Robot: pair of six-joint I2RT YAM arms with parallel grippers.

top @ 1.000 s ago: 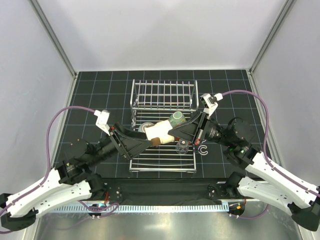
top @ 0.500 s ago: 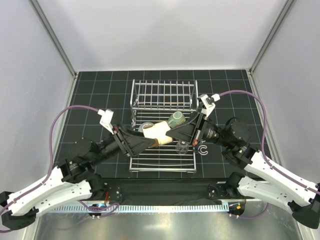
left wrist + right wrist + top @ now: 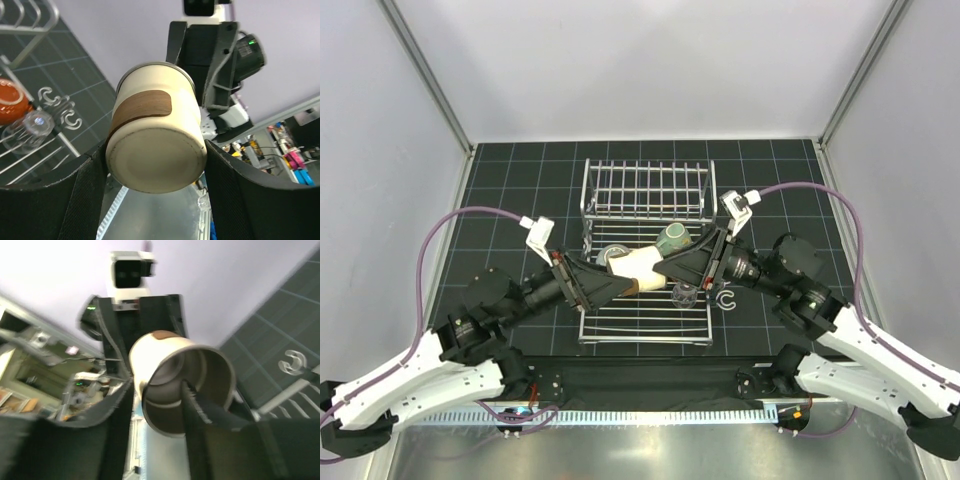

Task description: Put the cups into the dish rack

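The cream tumbler with its brown band lies sideways in the air above the dish rack. My left gripper is shut on its base, one pad against each side. My right gripper stands open astride the tumbler's rim, one finger inside the mouth and one outside, the inner one clear of the wall. On the rack's flat base stand a mint-green mug, a grey-green mug and a clear glass. An orange-brown mug shows beside the clear glass.
Small white C-shaped hooks lie on the black gridded mat right of the rack. The rack's upright barred section stands behind the two grippers. Both arms meet over the rack's flat base.
My left jaws have closed onto the tumbler's base. My right jaws, shut on the rim before, have opened. The left arm has pushed slightly forward.
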